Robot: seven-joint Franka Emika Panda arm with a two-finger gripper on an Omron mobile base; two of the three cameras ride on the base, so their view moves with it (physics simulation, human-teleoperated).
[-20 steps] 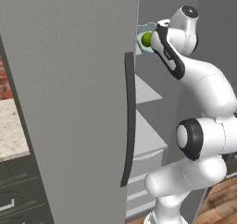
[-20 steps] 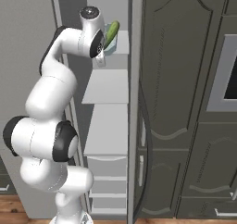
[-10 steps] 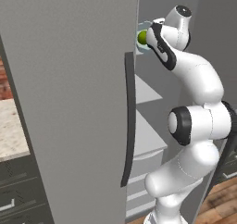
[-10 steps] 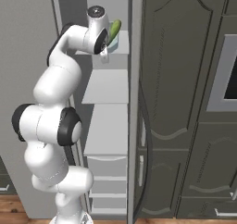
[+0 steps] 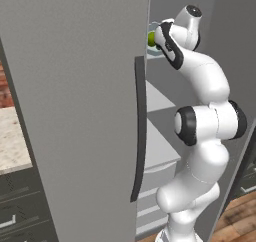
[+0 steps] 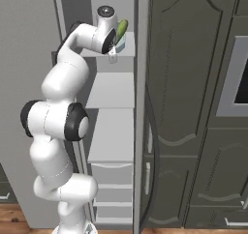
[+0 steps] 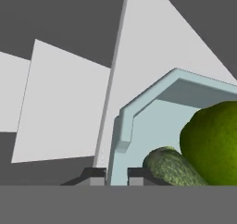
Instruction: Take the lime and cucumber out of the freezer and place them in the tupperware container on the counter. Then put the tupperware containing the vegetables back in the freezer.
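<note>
1. Tupperware container (image 7: 139, 126): pale blue-grey tray with a wide flared rim, held up at the top shelf level of the freezer (image 5: 75, 111); in the right base view it shows as a pale patch (image 6: 119, 45) just beside the robot's hand.
2. Gripper (image 7: 116, 177): fingers closed on the container's rim, one dark tip on each side of the wall.
3. Lime (image 7: 213, 142): round, yellow-green, inside the container, touching the cucumber; in the left base view it peeks out (image 5: 151, 38) past the door edge.
4. Cucumber (image 7: 171, 168): darker green, elongated, lying in the container below the lime; in the right base view one end sticks up (image 6: 122, 28) over the hand.
5. Freezer door: open, big flat grey panel with a long dark curved handle (image 5: 140, 131).
6. Inner shelves (image 6: 112, 90): pale grey, stacked below the hand.
7. Counter (image 5: 12, 143): beige speckled top, left of the door.
</note>
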